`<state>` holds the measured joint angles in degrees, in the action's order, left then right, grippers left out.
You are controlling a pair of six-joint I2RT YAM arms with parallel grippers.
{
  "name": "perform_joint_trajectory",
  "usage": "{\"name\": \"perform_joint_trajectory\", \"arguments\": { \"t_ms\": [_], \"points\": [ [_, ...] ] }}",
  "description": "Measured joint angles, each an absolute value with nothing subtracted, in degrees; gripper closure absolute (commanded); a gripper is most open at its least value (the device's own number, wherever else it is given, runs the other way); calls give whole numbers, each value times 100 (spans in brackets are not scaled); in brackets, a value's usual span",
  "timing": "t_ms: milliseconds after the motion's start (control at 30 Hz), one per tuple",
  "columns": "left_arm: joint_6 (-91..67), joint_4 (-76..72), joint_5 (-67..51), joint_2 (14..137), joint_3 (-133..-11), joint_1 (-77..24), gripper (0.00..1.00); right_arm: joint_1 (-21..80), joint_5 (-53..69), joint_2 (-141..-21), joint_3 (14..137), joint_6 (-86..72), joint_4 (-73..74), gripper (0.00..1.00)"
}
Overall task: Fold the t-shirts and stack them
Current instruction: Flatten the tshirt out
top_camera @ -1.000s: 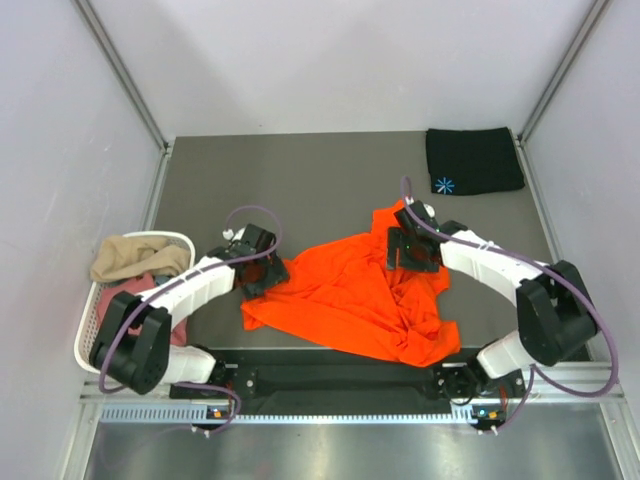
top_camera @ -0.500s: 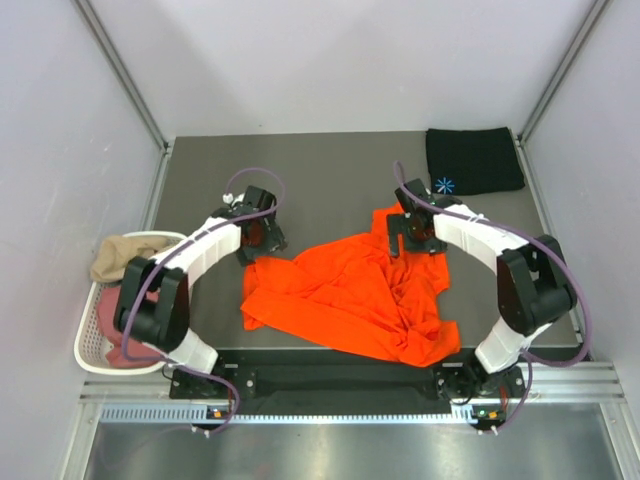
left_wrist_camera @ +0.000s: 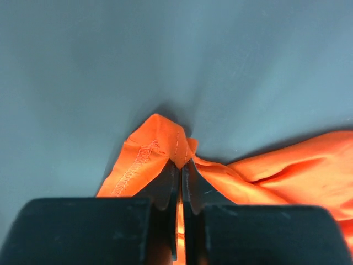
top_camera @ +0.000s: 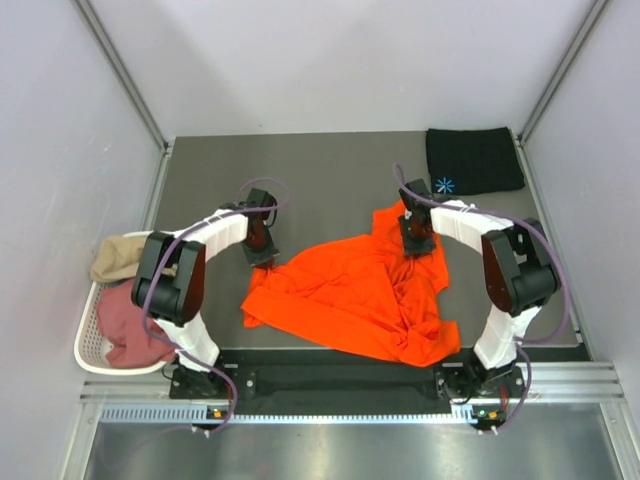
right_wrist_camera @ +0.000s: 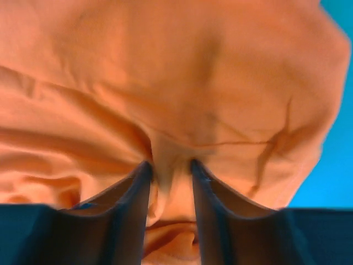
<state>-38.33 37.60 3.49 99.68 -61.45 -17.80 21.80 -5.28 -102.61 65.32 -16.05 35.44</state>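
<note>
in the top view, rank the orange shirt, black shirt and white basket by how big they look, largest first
1. orange shirt, spread crumpled across the table.
2. white basket, partly hidden by the clothes in it and the left arm.
3. folded black shirt.
</note>
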Motion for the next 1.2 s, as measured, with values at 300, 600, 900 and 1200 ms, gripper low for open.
{"name": "perform_joint_trajectory", "arguments": {
  "t_ms": [300, 600, 900, 1200],
  "points": [
    [-3669, 3920, 384, 10586, -7282, -1302, 100, 1931, -438, -11192, 7852, -1542, 3645, 100],
    [-3413, 4093, 1007, 11677, -10042, -644, 48, 1925, -429, -13255, 12728, -1455, 4051, 64],
    [-3092, 4466, 1286, 11395, -9784, -738, 32, 1883, -257, -12125, 11380, -1404, 4152, 21],
    [-2722, 4309, 451, 10189, -8298, -1109, 32, 1861, 183, -9668, 8058, -1409, 4285, 21]
  ]
}}
